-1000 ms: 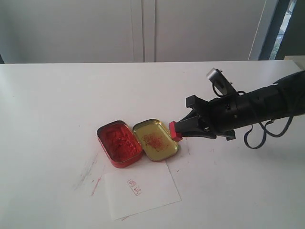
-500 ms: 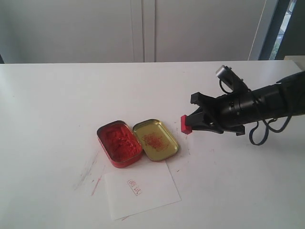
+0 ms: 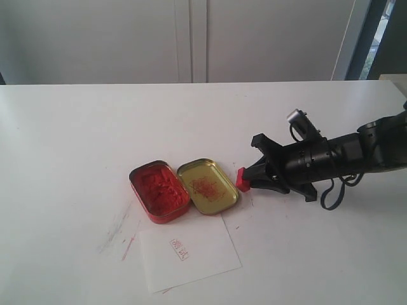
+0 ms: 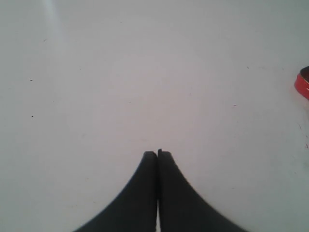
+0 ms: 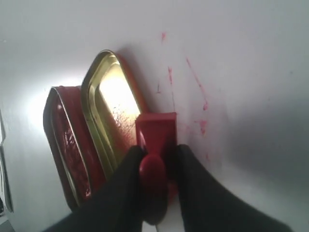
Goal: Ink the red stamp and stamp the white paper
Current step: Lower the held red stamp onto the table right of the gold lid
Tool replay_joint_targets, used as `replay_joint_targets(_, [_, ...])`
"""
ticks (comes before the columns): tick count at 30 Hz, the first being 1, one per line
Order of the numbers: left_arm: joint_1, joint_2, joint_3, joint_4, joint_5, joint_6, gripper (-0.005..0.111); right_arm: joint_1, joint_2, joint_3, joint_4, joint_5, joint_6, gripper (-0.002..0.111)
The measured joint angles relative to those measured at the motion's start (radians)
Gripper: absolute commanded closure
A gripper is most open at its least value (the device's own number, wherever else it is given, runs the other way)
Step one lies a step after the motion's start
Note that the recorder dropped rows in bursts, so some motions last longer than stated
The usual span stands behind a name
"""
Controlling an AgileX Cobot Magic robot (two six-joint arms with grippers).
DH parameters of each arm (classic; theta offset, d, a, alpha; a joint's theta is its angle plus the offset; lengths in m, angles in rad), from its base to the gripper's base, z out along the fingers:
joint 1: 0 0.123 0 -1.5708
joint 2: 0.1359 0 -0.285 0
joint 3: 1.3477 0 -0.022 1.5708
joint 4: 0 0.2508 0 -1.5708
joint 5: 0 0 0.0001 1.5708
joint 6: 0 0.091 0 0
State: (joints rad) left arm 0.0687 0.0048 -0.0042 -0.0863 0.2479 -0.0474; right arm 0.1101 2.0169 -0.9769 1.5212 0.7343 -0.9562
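The red stamp point(image 3: 242, 178) sits low at the table, just right of the gold tin half point(image 3: 207, 186). My right gripper point(image 3: 252, 177) is shut on its handle, and the square base point(image 5: 155, 130) points away from the fingers point(image 5: 126, 179). My right gripper point(image 5: 157, 152) hangs over red smears beside the gold half point(image 5: 113, 111). The red ink-filled half point(image 3: 159, 190) lies to the left of the gold one. The white paper point(image 3: 189, 251) with a small red imprint point(image 3: 180, 248) lies in front of both halves. My left gripper point(image 4: 157, 153) is shut and empty over bare table.
Red ink streaks mark the table left of the paper point(image 3: 117, 229) and beside the gold half point(image 5: 200, 104). A red tin edge point(image 4: 303, 83) shows in the left wrist view. Pale cabinet doors point(image 3: 191, 38) stand behind the white table point(image 3: 95, 127).
My right gripper carried the stamp up and right away from the gold half, then came back down and left, so the stamp is now low beside that half's right rim.
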Motion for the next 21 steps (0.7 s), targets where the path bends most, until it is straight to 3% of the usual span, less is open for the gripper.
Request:
replay_joint_targets(6, [0.0,0.0,0.0,0.0,0.0,0.0,0.107,0.0,0.001,0.0,0.004,-0.026,0.0,0.108])
replay_joint_targets(15, [0.0,0.0,0.0,0.0,0.0,0.0,0.107,0.0,0.001,0.0,0.004,-0.047,0.013,0.083])
replay_joint_targets(21, [0.0,0.0,0.0,0.0,0.0,0.0,0.107,0.0,0.001,0.0,0.001,-0.069,0.048,0.077])
